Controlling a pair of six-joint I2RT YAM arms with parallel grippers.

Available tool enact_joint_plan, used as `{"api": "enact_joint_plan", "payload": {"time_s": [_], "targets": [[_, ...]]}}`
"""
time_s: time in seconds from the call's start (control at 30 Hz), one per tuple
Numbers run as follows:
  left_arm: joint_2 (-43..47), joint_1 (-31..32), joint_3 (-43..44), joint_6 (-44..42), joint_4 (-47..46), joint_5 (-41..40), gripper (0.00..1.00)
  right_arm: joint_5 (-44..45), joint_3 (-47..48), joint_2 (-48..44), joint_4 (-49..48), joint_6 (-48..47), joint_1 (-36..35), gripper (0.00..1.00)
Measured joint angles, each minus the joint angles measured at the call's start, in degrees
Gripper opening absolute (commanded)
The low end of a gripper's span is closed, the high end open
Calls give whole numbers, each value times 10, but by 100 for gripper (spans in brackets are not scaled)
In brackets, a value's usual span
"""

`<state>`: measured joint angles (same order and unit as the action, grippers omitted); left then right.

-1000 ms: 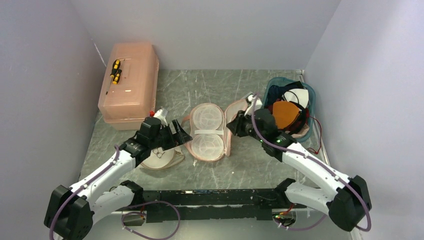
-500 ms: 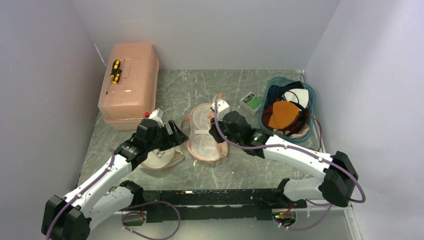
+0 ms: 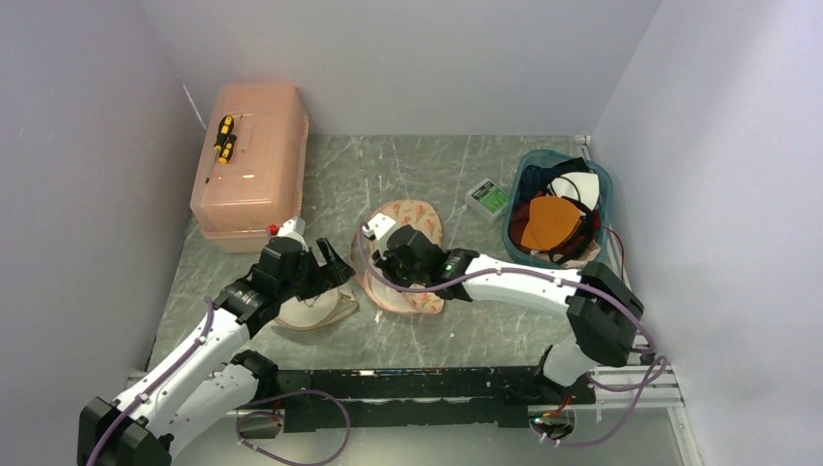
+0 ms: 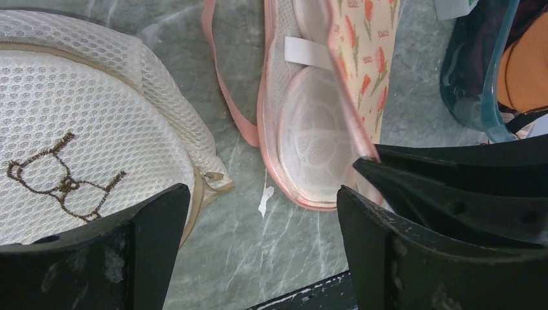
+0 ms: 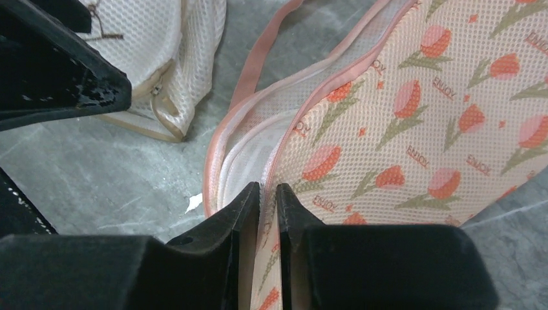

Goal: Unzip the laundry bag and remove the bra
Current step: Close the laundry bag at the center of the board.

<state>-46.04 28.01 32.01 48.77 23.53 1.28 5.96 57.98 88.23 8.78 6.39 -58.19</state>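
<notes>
While my left fingers [image 3: 330, 262] hung wide apart over the white laundry bag [image 4: 84, 142], zipped shut on the worktop [image 4: 258, 258], my right fingers [image 5: 257, 200] were clamped on the tulip-print pouch [image 5: 420, 129] just beside it.

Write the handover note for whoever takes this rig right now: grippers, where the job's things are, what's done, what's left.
Left gripper: open, holding nothing, poised at the edge of the white bag.
Right gripper: shut on the rim of the tulip-print mesh case, the job's laundry bag, already unzipped.
White bag: on the table beside that case, zip apparently closed, zip pull on the case side.
Bra: out of the case, in the teal basket.
Done: case unzipped, bra taken out.
Left: finish folding the case shut, release it.
</notes>
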Motion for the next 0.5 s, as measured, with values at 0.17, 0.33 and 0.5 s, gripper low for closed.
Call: {"api": "enact_joint_plan", "payload": {"time_s": [0.17, 0.33, 0.5], "targets": [[1, 0, -1, 2, 3, -2, 89, -3, 4, 26, 8, 3, -6, 61], [1, 0, -7, 3, 4, -2, 89, -5, 10, 25, 17, 17, -5, 78], [-4, 0, -9, 4, 0, -2, 89, -9, 12, -33, 30, 47, 10, 79]]}}
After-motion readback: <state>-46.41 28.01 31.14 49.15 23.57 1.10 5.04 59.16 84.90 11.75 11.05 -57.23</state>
